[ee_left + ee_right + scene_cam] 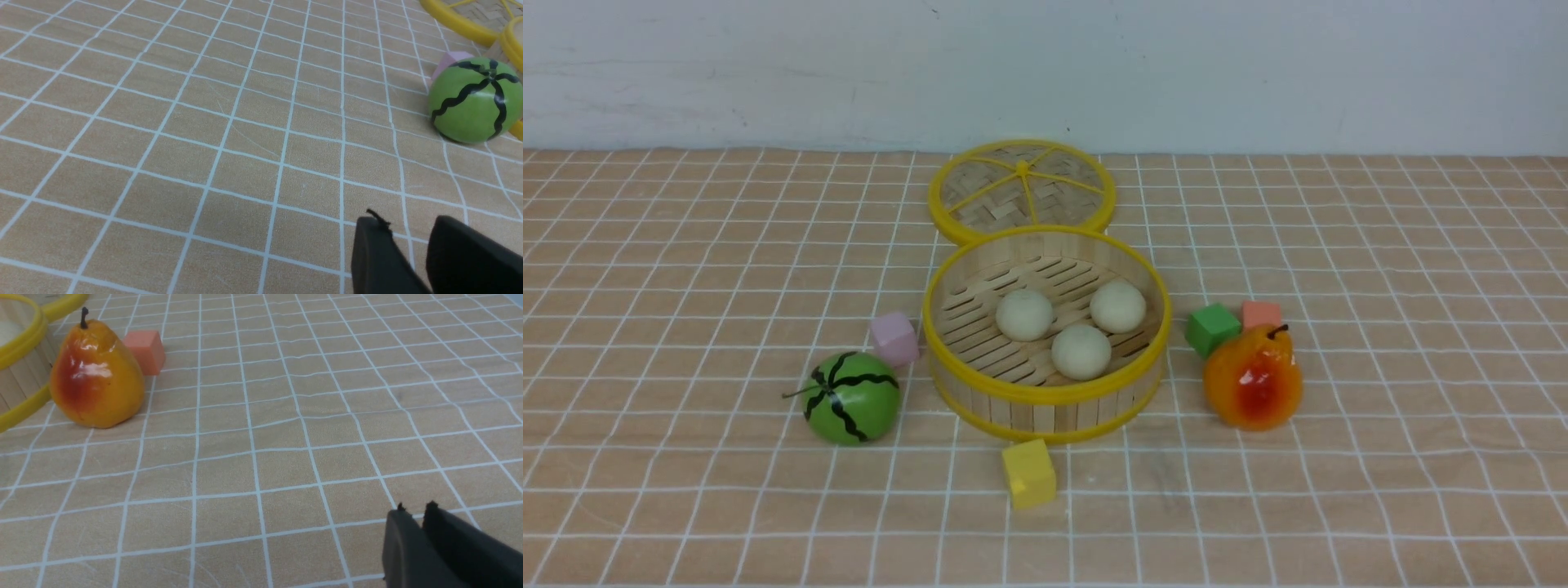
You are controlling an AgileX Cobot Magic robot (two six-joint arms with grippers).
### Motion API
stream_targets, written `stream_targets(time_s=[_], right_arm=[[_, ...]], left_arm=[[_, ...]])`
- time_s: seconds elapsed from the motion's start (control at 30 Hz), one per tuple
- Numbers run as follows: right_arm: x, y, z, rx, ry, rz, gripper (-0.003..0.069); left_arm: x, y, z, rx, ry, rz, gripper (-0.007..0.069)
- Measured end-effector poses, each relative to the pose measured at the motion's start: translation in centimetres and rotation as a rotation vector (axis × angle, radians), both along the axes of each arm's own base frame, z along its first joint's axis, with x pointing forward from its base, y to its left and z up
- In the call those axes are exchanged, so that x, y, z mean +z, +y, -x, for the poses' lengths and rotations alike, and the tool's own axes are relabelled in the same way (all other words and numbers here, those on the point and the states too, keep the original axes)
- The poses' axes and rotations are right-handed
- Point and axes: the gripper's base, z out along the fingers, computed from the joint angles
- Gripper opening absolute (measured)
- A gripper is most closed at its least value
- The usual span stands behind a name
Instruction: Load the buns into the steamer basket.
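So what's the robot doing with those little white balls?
Right now it isn't holding anything. All three buns sit inside the steamer basket, so that job looks done. The lid lies flat behind the basket. Both arms are off to the sides over bare cloth: the left gripper is open a little near the watermelon ball, and the right gripper is nearly closed, empty, away from the pear.

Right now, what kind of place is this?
Probably a pretend-kitchen practice table: a checked tablecloth, a bamboo steamer basket holding toy buns, and a plastic pear.
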Motion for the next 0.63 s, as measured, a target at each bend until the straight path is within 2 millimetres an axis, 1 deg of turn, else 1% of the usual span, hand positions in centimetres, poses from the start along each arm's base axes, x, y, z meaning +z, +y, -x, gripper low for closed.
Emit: stream_targets(time_s=[0.63], right_arm=[[0.0, 0.0, 0.0, 0.0, 0.0, 0.0, 0.0094]], left_arm=[[0.0, 0.0, 0.0, 0.0, 0.0, 0.0, 0.0197]])
